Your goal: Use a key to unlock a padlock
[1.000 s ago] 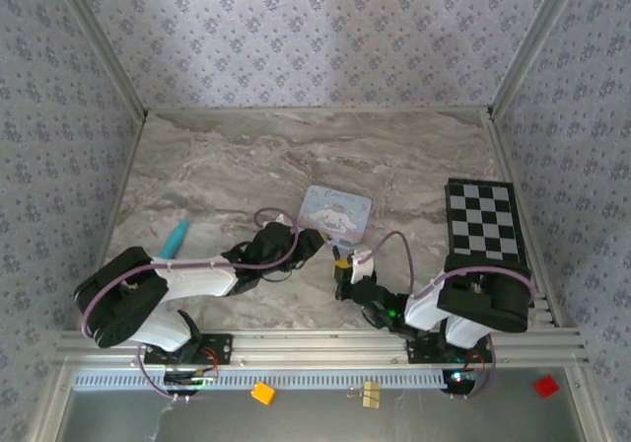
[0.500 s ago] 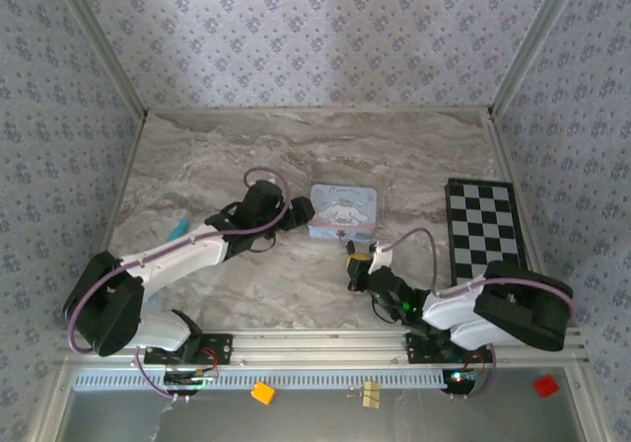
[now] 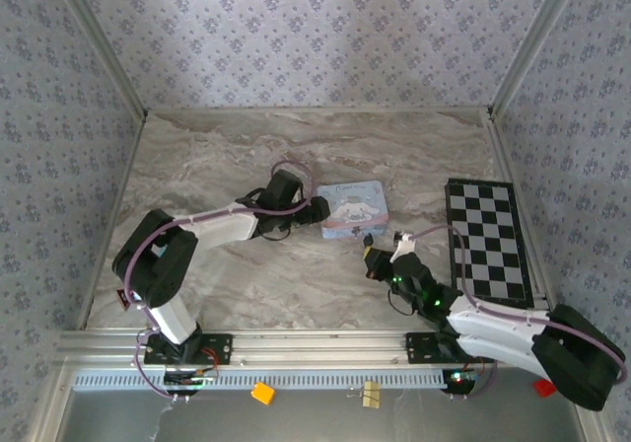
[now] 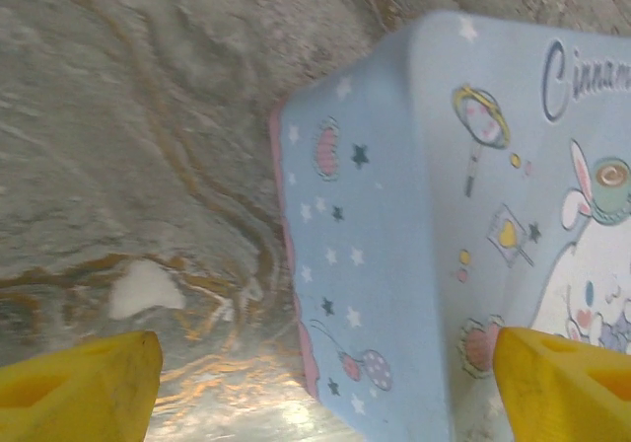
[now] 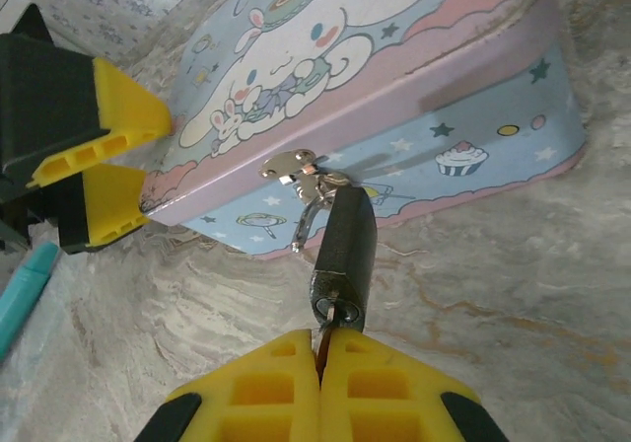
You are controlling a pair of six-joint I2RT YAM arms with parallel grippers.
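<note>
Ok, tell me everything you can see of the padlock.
The padlock is a small, glossy blackish block with a thin silver shackle hooked through the silver hasp on the front wall of the light-blue tin. It slants away from the tin toward the right gripper, keyhole end foremost. The blade of the key sits in the keyhole, pinched in that gripper's shut jaws. Whether the shackle has released cannot be told.

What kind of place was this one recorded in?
Probably a purpose-built robot test booth: wallpapered panels in an aluminium frame, a marble-look tabletop, and a checkerboard lying at its right edge.
</note>
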